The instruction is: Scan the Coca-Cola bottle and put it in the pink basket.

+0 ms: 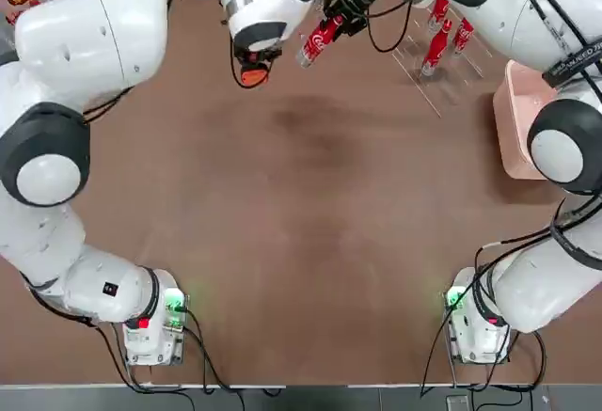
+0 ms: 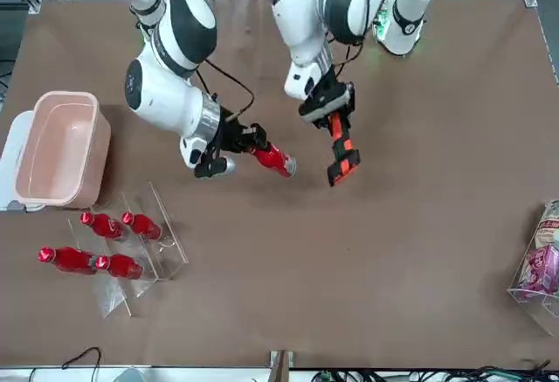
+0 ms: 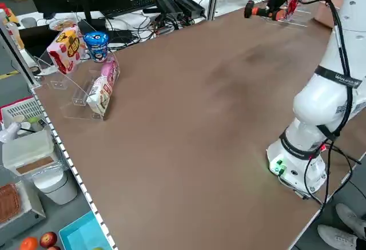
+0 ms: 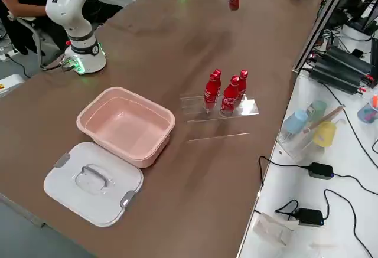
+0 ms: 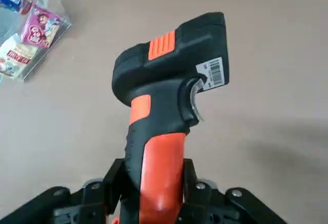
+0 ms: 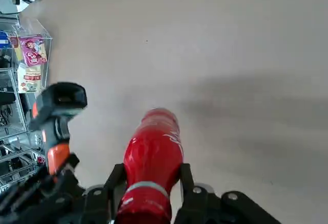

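Note:
My right gripper [image 2: 244,140] is shut on the cap end of a red Coca-Cola bottle [image 2: 273,160], holding it tilted above the far middle of the table [image 1: 322,39]; the white script shows in the right wrist view [image 6: 152,155]. Just beside it, my left gripper [image 2: 326,105] is shut on the orange handle of a black-and-orange barcode scanner [image 2: 341,150], whose head [image 5: 174,55] points away from the wrist. The pale pink basket [image 2: 61,146] stands open at the robot's right edge of the table [image 1: 517,119], well apart from both grippers.
A clear acrylic rack [image 2: 131,251] next to the basket holds several more red bottles [image 4: 227,91]. The basket's grey lid [image 4: 91,181] lies beside it. A clear rack of snack packs [image 3: 86,75] stands at the far left corner.

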